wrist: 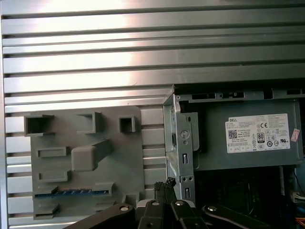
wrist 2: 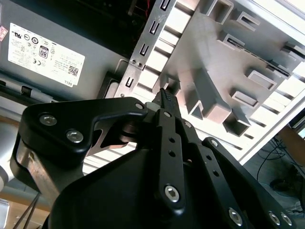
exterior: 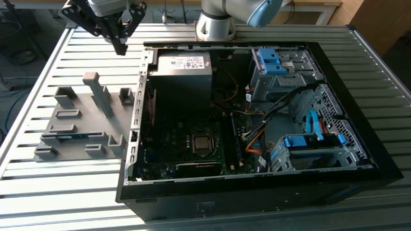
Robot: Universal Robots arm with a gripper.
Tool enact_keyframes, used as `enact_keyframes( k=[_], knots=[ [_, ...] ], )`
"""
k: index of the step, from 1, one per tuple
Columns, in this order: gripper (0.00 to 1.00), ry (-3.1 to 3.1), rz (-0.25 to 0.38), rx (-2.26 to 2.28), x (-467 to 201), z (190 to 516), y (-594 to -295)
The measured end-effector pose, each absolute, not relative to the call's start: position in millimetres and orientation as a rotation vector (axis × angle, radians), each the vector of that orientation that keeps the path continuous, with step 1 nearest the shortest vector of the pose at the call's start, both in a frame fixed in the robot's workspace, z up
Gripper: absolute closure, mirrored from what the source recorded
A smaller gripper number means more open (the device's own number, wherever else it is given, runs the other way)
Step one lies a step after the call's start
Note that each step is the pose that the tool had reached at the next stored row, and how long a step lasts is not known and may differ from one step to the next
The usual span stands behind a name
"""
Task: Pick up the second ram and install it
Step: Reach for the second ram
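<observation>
End effector [exterior: 120, 47] hangs over the worktop [exterior: 38, 192], far side, exterior view's left, tips pressed together, empty. Second ram [exterior: 70, 136] sits edge-up in the holder tray [exterior: 86, 122], near slot, prob. for an easy pinch.

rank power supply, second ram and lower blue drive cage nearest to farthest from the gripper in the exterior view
1. power supply, in the case corner beside the gripper.
2. second ram, in the grey tray outside the case.
3. lower blue drive cage, at the case's opposite corner.
</observation>
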State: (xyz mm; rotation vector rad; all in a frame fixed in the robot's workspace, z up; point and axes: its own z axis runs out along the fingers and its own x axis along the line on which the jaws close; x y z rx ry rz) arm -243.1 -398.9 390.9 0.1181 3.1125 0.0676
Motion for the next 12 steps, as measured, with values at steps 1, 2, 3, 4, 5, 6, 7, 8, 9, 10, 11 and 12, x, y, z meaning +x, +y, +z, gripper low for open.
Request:
enact_keyframes(
  k=[1,2,3,4,5,6,7,8,9,10,11,12],
  knots=[
    [0.89,3.112,0.068,0.118,-243.6,390.9,-398.9],
    [0.89,3.112,0.068,0.118,-244.0,390.8,-398.9],
    [0.89,3.112,0.068,0.118,-244.4,390.8,-398.9],
    [0.89,3.112,0.068,0.118,-245.0,390.8,-399.0],
    [0.89,3.113,0.068,0.118,-245.4,390.8,-399.0],
    [0.89,3.112,0.068,0.118,-245.9,390.8,-398.9],
    [0.89,3.112,0.068,0.118,-246.4,390.8,-398.9],
    [0.89,3.113,0.068,0.118,-246.8,390.8,-398.9],
    [0.89,3.113,0.068,0.118,-247.2,390.8,-398.9],
    [0.89,3.113,0.068,0.118,-247.7,390.7,-398.9],
    [0.89,3.112,0.068,0.118,-248.3,390.7,-399.0],
    [0.89,3.113,0.068,0.118,-249.0,390.7,-399.0]
  ],
)
